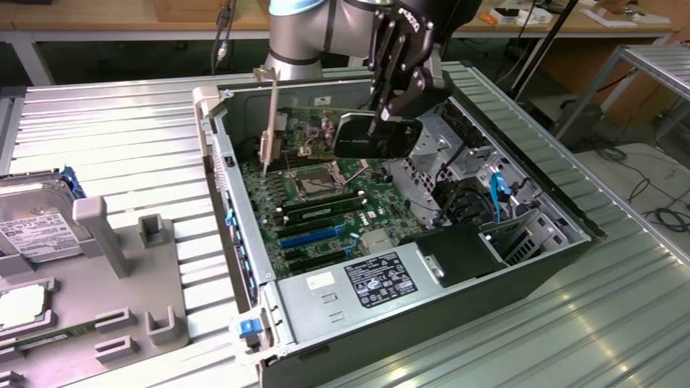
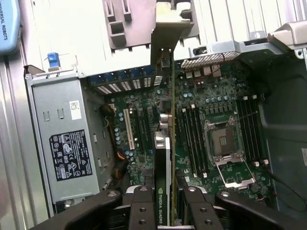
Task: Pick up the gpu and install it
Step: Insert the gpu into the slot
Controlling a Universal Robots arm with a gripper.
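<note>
My gripper [image 1: 376,133] hangs over the open computer case [image 1: 232,234], shut on the gpu [image 1: 302,133]. The gpu is a green card standing on edge above the motherboard [image 1: 367,202], with its long silver bracket [image 1: 267,121] toward the case's rear wall. In the wrist view the gpu [image 2: 163,153] runs edge-on between my fingers [image 2: 141,206], its black cooler on one side and its bracket [image 2: 165,28] at the far end by the rear slot openings. The card hovers over the expansion slots [image 2: 128,127]; whether it touches a slot I cannot tell.
Inside the case lie the grey power supply [image 1: 367,279], memory sticks [image 1: 318,212], the CPU socket [image 1: 320,182] and a drive cage with a blue cable [image 1: 496,190]. At the exterior view's left, a silver hard drive [image 1: 32,226] rests on a grey fixture [image 1: 119,267].
</note>
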